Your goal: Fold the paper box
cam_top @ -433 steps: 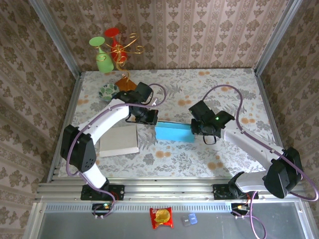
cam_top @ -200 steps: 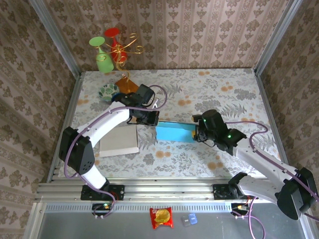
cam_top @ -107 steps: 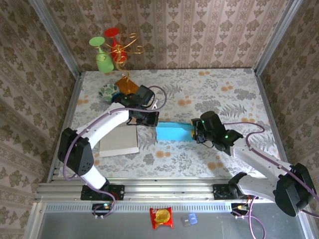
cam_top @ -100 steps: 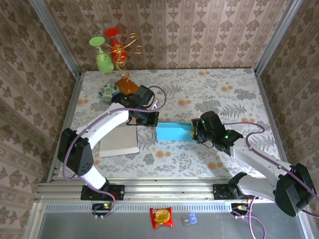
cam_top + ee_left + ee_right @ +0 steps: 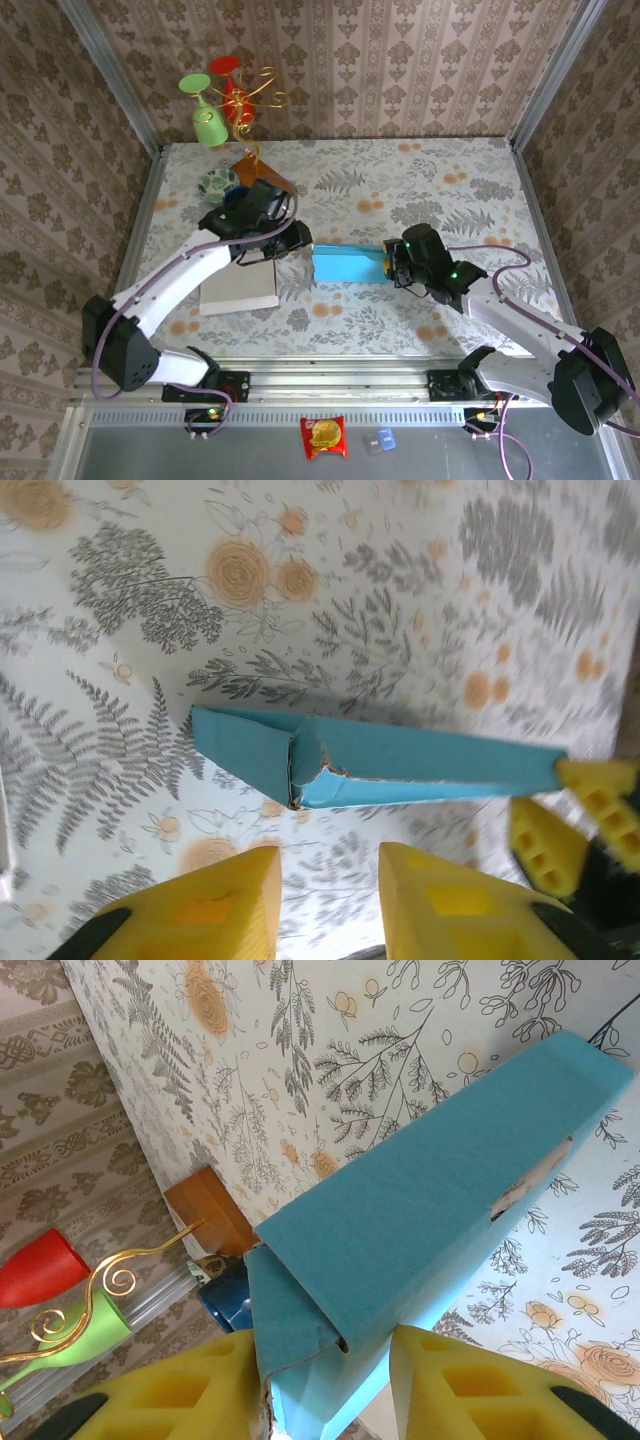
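My right gripper (image 5: pixel 395 265) clamps the right end of the crosswise paper box (image 5: pixel 348 266) — left gripper (image 5: pixel 325 868), parted and empty, hangs beside its left end.

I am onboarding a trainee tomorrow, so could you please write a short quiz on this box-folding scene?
1. True or false: the left tool is gripping the blue paper box.
2. Which tool has one end of the box between its fingers? A) left tool B) right tool
3. Fill in: the fingers of both tools are ___ in colour.

Key:
1. False. It is open, with the box lying just ahead of it, untouched.
2. B
3. yellow
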`<state>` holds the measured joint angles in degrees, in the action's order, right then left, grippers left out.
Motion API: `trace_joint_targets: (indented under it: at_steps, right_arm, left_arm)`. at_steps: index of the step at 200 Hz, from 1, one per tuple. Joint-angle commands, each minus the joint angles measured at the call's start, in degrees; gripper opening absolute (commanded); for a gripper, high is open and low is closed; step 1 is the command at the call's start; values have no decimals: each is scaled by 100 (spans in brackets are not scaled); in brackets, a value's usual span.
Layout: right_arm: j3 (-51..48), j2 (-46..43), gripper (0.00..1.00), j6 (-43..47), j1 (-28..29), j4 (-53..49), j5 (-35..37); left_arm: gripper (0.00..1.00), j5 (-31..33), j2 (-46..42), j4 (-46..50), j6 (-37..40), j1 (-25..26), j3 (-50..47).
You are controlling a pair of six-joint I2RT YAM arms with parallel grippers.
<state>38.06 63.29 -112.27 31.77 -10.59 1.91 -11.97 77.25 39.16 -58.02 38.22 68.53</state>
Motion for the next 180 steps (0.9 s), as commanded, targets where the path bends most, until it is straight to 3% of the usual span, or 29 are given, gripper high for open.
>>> trace_joint_targets:
  at_steps: [1, 25, 56, 138, 180]
  right_arm:
    - [-150, 43, 37, 100, -12, -293, 132]
    - [-159, 61, 37, 116, -13, -273, 112]
    - [-167, 52, 37, 101, -13, -268, 116]
    - [-173, 43, 37, 108, -13, -241, 108]
    - [-159, 70, 37, 115, -13, -206, 86]
  left_arm:
    - [36, 427, -256, -357, -2226, 36, -319]
    - [44, 293, -360, -1431, -3482, 95, -823]
    - [47, -10, -61, -2223, -4309, 257, -1076]
    - [45, 5, -70, -1911, -4494, 370, -1232]
    - [45, 61, -35, -2482, -4700, 370, -1691]
